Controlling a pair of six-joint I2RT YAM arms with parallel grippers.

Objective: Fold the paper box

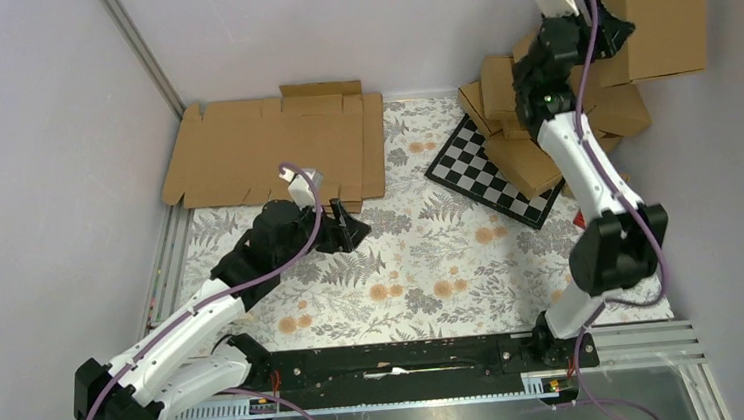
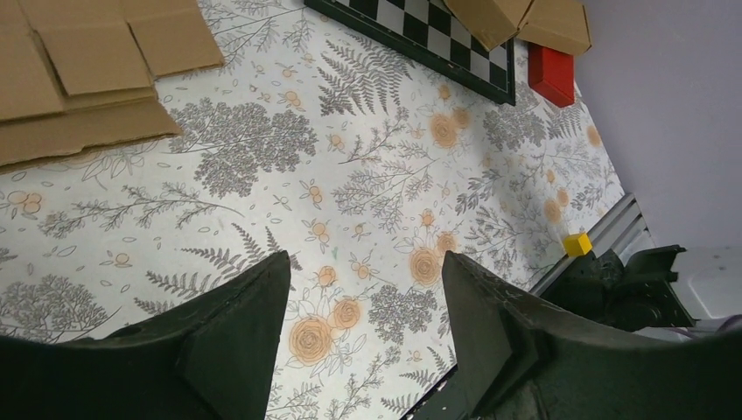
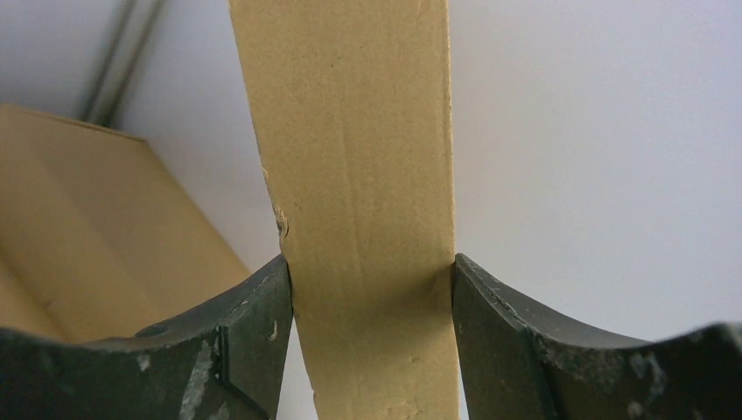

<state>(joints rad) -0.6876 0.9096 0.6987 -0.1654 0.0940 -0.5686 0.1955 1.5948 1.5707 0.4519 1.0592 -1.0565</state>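
A flat brown die-cut paper box sheet (image 1: 273, 148) with notched flaps lies at the back left of the table; its near corner shows in the left wrist view (image 2: 79, 79). My left gripper (image 1: 349, 227) hovers just in front of it, open and empty over the floral cloth (image 2: 366, 262). My right gripper (image 1: 613, 31) is raised high at the back right. It is shut on the edge of a folded brown cardboard carton (image 1: 663, 7). In the right wrist view the cardboard wall (image 3: 359, 131) fills the gap between the jaws (image 3: 367, 262).
A black-and-white checkered board (image 1: 490, 171) lies at the back right, partly under a pile of folded cardboard boxes (image 1: 524, 153). A small red block (image 2: 551, 74) sits beside it near the right wall. A yellow cube (image 2: 576, 244) sits on the front rail.
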